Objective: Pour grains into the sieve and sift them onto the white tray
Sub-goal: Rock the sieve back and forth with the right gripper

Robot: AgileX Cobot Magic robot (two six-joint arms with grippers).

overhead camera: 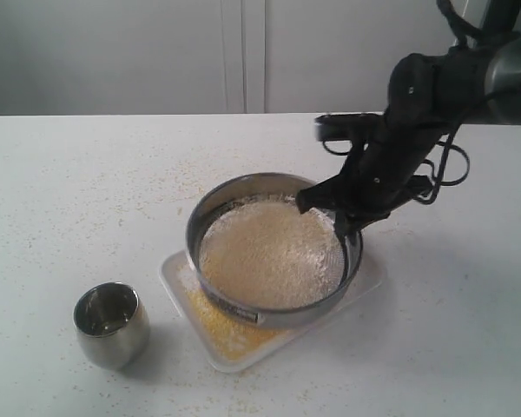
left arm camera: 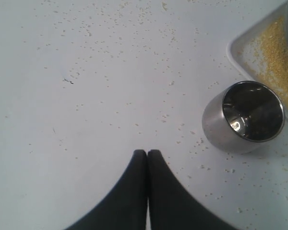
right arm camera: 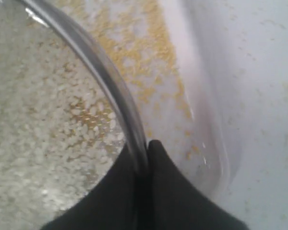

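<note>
The sieve, a wide steel ring, hangs tilted just above the white tray. Pale grains fill its mesh, and yellow meal lies on the tray below. My right gripper is shut on the sieve's right rim, one finger inside the ring and one outside. The right wrist view shows whitish kernels inside the ring and yellow meal on the tray outside it. My left gripper is shut and empty above the bare table, out of the exterior view.
A small shiny steel cup stands empty on the table to the left of the tray; the cup also shows in the left wrist view beside the tray corner. Stray grains speckle the white table.
</note>
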